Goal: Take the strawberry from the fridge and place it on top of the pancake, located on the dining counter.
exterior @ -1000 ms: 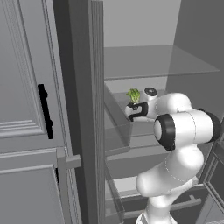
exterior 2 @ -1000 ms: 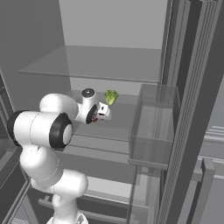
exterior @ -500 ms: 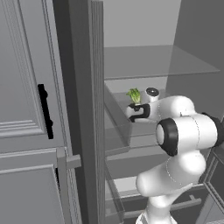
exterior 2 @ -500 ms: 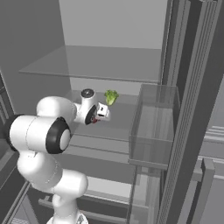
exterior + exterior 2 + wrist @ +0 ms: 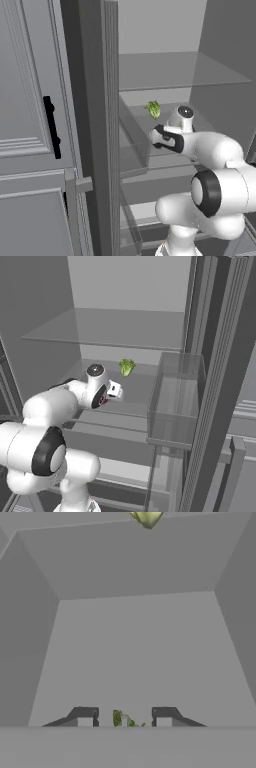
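Green strawberry [image 5: 123,719] leaves sit between your gripper's [image 5: 124,718] parted fingers inside the fridge [image 5: 95,125]; grip unclear.

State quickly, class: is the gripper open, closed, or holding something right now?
Gripper: open, fingers apart on either side of a bit of green, likely the strawberry top; not closed on it.

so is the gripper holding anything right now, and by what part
Cannot be told. A bit of green, likely the strawberry top, shows between the fingertips of the gripper, but no contact is visible.
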